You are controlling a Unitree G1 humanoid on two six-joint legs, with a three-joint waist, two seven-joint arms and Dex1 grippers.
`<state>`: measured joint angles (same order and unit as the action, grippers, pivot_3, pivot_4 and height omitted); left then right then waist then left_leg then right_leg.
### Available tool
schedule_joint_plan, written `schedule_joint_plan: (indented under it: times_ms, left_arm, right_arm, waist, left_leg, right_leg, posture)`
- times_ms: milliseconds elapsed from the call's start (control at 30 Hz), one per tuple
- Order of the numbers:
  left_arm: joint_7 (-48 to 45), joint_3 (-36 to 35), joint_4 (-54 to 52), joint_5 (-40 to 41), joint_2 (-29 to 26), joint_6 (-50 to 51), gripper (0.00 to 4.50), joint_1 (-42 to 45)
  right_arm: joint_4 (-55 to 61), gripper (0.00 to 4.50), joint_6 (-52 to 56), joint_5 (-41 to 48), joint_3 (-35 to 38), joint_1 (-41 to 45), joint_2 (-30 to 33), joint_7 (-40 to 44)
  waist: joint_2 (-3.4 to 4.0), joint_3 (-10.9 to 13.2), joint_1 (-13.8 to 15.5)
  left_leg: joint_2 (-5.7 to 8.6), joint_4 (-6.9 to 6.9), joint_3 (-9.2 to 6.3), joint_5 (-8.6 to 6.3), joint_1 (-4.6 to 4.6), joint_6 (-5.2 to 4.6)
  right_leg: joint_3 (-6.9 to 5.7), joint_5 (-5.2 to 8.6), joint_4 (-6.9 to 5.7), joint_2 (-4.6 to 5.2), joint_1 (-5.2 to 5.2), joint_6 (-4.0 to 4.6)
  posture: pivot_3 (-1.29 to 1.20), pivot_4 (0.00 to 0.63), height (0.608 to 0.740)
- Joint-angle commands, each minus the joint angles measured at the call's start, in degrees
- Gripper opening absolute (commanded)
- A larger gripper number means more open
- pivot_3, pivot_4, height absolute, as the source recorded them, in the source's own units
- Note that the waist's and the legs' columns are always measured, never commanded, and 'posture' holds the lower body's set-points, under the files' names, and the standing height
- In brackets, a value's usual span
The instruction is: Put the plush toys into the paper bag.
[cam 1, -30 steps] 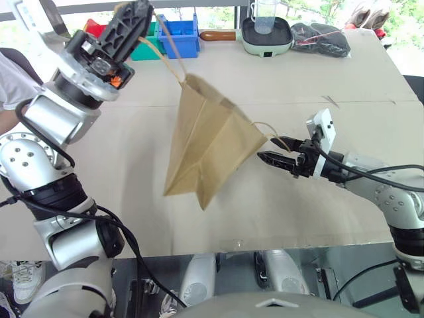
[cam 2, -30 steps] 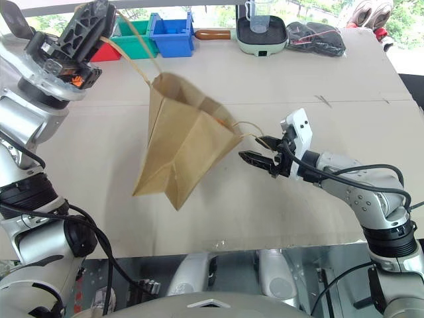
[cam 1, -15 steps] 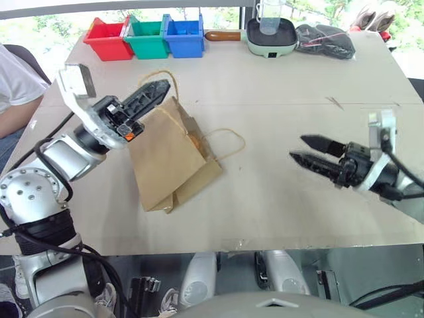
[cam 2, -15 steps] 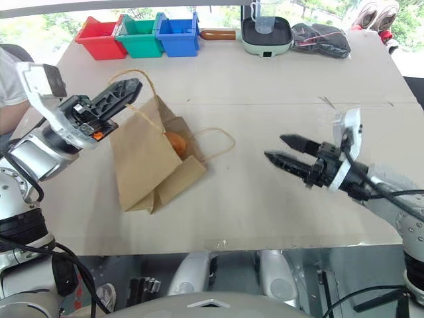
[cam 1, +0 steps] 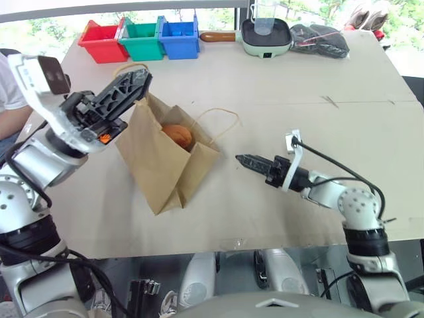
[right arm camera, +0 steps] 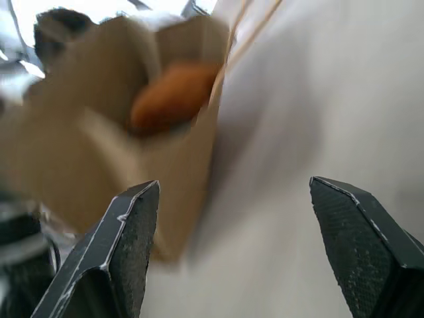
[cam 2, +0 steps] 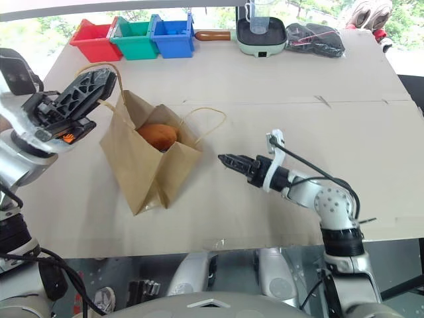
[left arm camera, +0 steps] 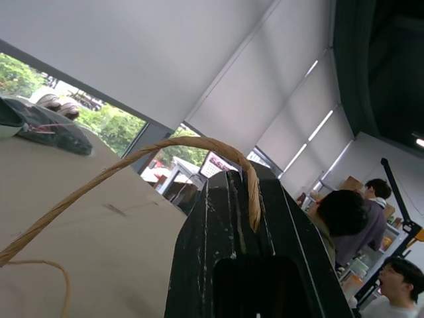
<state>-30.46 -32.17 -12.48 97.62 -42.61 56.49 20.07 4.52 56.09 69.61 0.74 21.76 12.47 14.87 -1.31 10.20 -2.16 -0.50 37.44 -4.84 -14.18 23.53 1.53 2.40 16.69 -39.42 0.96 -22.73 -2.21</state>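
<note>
The paper bag [cam 1: 162, 165] stands open-mouthed on the table, left of centre. A rounded brown plush toy [cam 1: 177, 136] sits in its mouth, also seen as the plush toy [right arm camera: 173, 94] in the right wrist view. My left gripper [cam 1: 140, 78] is above the bag's far left corner, shut on one tan cord handle [left arm camera: 165, 148]. The second handle [cam 1: 222, 119] lies loose on the table. To the right of the bag, my right gripper [cam 1: 246, 161] hovers low, pointing at it. Its fingers [right arm camera: 126, 245] stand open and hold nothing.
Red [cam 1: 103, 41], green [cam 1: 142, 38] and blue [cam 1: 180, 36] bins line the far edge. Beside them are a pale green pan [cam 1: 266, 33] holding a clear cup and a black pouch [cam 1: 321, 38]. A person's white sleeve [cam 1: 6, 86] shows at the left edge.
The bag has come down from hanging in the air and now stands open on the table, my left gripper still on its handle. My right gripper swung away, rolled, then moved back towards the bag.
</note>
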Motion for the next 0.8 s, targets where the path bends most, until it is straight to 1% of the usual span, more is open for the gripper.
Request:
schedule_joint_plan:
  times_ms: [33, 67, 200, 233, 300, 367, 400, 433, 467, 500, 600, 667, 733, 800]
  left_arm:
    - [-0.22, -1.66, -3.83, 2.91, -1.02, -1.14, 0.00, -1.34]
    - [0.23, -1.64, -4.14, 3.39, -0.95, -1.53, 0.00, -1.59]
    - [1.85, -1.95, -6.71, 5.01, -0.29, -2.83, 0.00, -3.75]
    - [2.20, -1.87, -7.10, 5.23, -0.20, -3.19, 0.00, -4.01]
    - [3.07, -1.76, -7.97, 5.79, -0.02, -4.03, 0.00, -4.45]
    - [4.01, -2.07, -9.04, 6.61, 0.07, -4.98, 0.00, -5.17]
    - [4.49, -2.25, -9.49, 6.98, 0.07, -5.47, 0.00, -5.52]
    - [4.84, -2.43, -9.79, 7.19, 0.08, -5.93, 0.00, -5.82]
    - [5.08, -2.56, -9.95, 7.22, 0.09, -6.32, 0.00, -6.05]
    - [5.23, -2.59, -10.08, 7.08, 0.09, -6.75, 0.00, -6.24]
    - [5.92, -2.37, -9.73, 5.08, 0.33, -8.68, 0.00, -5.99]
    - [6.07, -2.01, -8.11, 2.13, 0.00, -9.96, 0.00, -5.01]
    - [3.85, -1.23, -5.48, -2.16, -1.10, -10.48, 0.00, -3.72]
    - [2.16, 0.45, -2.61, -8.16, -1.77, -11.83, 0.00, -1.60]
  right_arm:
    - [-4.07, 3.45, 0.70, 1.22, 2.59, 2.53, -1.96, 1.43]
    - [-5.19, 3.45, 0.78, 0.74, 2.80, 3.30, -2.41, 1.71]
    - [-14.47, 3.45, 0.25, -2.06, 1.79, 10.02, -7.60, 4.39]
    - [-15.46, 3.23, 0.39, -3.46, 1.00, 10.69, -8.28, 5.35]
    - [-16.32, 2.60, 0.67, -5.69, -0.05, 11.24, -9.20, 7.38]
    - [-15.71, 1.58, 0.93, -6.36, -0.35, 11.12, -10.17, 9.69]
    - [-14.79, 1.26, 1.14, -6.32, -0.13, 10.80, -10.38, 10.70]
    - [-13.25, 0.68, 1.44, -6.01, 0.13, 10.29, -10.29, 11.51]
    - [-11.68, 0.49, 1.80, -5.36, 0.58, 9.81, -10.23, 12.18]
    - [-10.38, 0.02, 2.10, -4.52, 1.32, 9.46, -10.32, 12.51]
    - [-3.44, 0.02, 3.02, 2.02, 5.93, 9.01, -10.32, 11.45]
    - [1.95, 0.02, 3.27, 6.74, 8.62, 9.70, -9.62, 8.63]
    - [8.53, 0.02, 2.80, 10.27, 9.96, 11.24, -8.03, 5.82]
    - [12.95, 0.02, 2.19, 11.91, 10.09, 12.88, -6.48, 2.93]
  waist:
    - [0.00, 0.00, 0.08]
    - [0.01, 0.01, 0.08]
    - [0.02, 0.01, -0.40]
    - [0.02, 0.01, -0.47]
    - [0.02, 0.01, -0.35]
    - [0.02, 0.01, -0.10]
    - [0.02, 0.01, -0.06]
    - [0.02, 0.01, -0.05]
    - [0.02, 0.01, -0.04]
    - [0.02, 0.01, -0.05]
    - [0.05, 0.03, -0.04]
    - [0.05, 0.03, -0.06]
    - [0.07, 0.04, -0.09]
    - [0.09, 0.05, -0.19]
  left_leg:
    - [0.00, 0.00, 0.00, 0.00, 0.01, 0.00]
    - [0.01, 0.00, 0.01, 0.00, 0.02, 0.00]
    - [0.05, 0.02, 0.09, 0.00, -0.03, -0.01]
    - [0.08, 0.01, 0.14, 0.00, -0.12, -0.01]
    - [0.06, -0.06, 0.21, 0.00, -0.28, -0.01]
    - [0.02, -0.10, 0.24, 0.00, -0.31, -0.01]
    - [0.02, -0.09, 0.22, 0.00, -0.28, -0.01]
    - [0.02, -0.08, 0.22, 0.00, -0.27, -0.01]
    - [0.02, -0.06, 0.21, 0.00, -0.27, -0.01]
    - [0.02, -0.05, 0.18, 0.00, -0.28, -0.01]
    - [0.04, -0.03, 0.12, 0.00, -0.30, -0.02]
    - [0.03, -0.03, 0.07, 0.00, -0.33, -0.02]
    - [0.04, -0.04, 0.06, 0.00, -0.36, -0.02]
    - [0.10, -0.06, 0.11, 0.00, -0.43, -0.02]
  right_leg:
    - [-0.01, 0.00, 0.00, 0.01, 0.00, 0.00]
    - [0.00, 0.00, 0.00, 0.01, 0.00, 0.00]
    - [0.11, -0.01, -0.02, 0.01, 0.00, 0.00]
    - [0.22, -0.01, -0.10, -0.02, -0.01, 0.00]
    - [0.24, 0.00, -0.27, -0.05, 0.00, 0.02]
    - [0.17, 0.01, -0.29, -0.08, 0.02, 0.02]
    - [0.14, 0.01, -0.30, -0.06, 0.02, 0.02]
    - [0.16, 0.01, -0.29, -0.02, 0.02, 0.02]
    - [0.19, 0.00, -0.29, 0.01, 0.02, 0.02]
    - [0.25, 0.00, -0.28, 0.03, 0.02, 0.01]
    - [0.32, 0.00, -0.28, 0.04, 0.02, 0.01]
    - [0.29, 0.00, -0.30, 0.02, 0.03, 0.01]
    - [0.28, 0.00, -0.31, 0.01, 0.05, 0.01]
    - [0.29, 0.01, -0.33, -0.03, 0.07, 0.01]
  posture:
    - [0.00, 0.150, 0.740]
    - [0.00, 0.150, 0.740]
    - [0.00, 0.150, 0.740]
    - [0.00, 0.150, 0.740]
    - [0.00, 0.150, 0.740]
    - [0.00, 0.150, 0.740]
    - [0.00, 0.150, 0.740]
    - [0.00, 0.150, 0.740]
    - [0.00, 0.150, 0.740]
    - [0.00, 0.150, 0.740]
    - [0.00, 0.150, 0.740]
    - [0.00, 0.150, 0.740]
    - [0.00, 0.150, 0.740]
    - [0.00, 0.150, 0.740]
